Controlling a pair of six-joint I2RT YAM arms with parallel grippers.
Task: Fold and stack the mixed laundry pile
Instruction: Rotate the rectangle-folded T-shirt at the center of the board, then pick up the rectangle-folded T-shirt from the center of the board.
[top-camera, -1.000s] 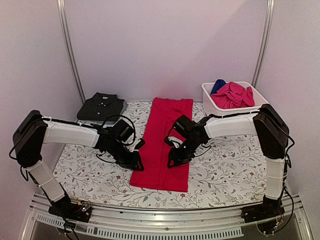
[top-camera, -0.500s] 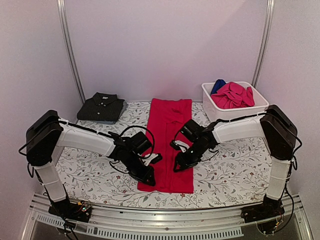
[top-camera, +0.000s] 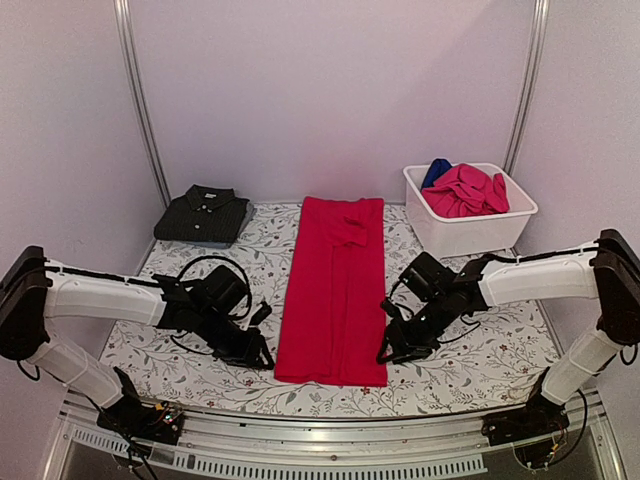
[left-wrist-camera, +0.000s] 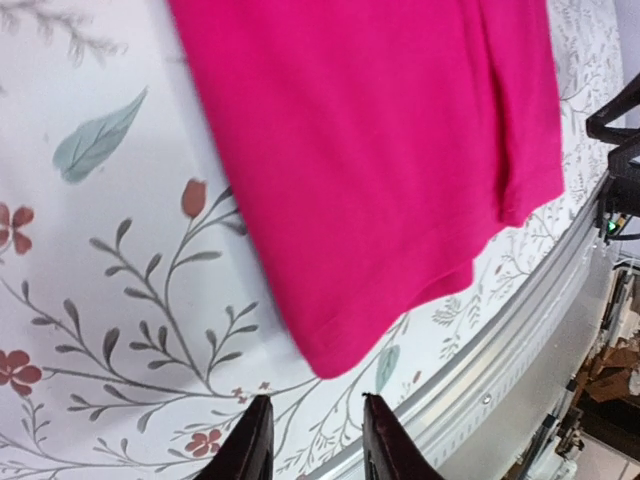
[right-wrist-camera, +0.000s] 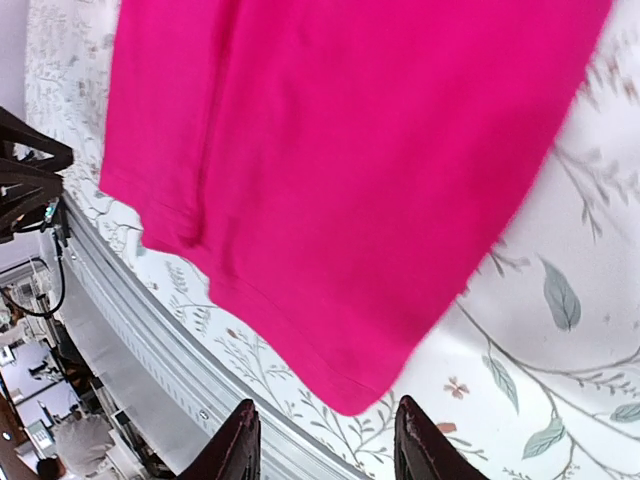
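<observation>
Red tee (top-camera: 334, 290): folded lengthwise into a long narrow strip, flat, ctr, running near to far; small bunched fold nr far end.
Polo (top-camera: 203, 214): charcoal, folded neat, collar up, far left.
Pink garment (top-camera: 466, 190): crumpled heap in tub (top-camera: 470, 230), far right.
Blue garment (top-camera: 436, 171): behind pink, mostly hidden.

Red tee (top-camera: 334, 290): laid flat as a long, narrow strip down the middle of the floral cloth (top-camera: 480, 350), with a small crumpled fold near its far end.
Dark polo (top-camera: 203, 214): set down folded, collar showing, at the far left corner.
White tub (top-camera: 470, 235): placed at the far right; a magenta-pink garment (top-camera: 465, 190) and a blue garment (top-camera: 436, 171) are heaped inside.
Left gripper (top-camera: 260, 353): held low, just beside the tee's near left edge.
Right gripper (top-camera: 388, 352): held low, just beside the tee's near right edge.
</observation>
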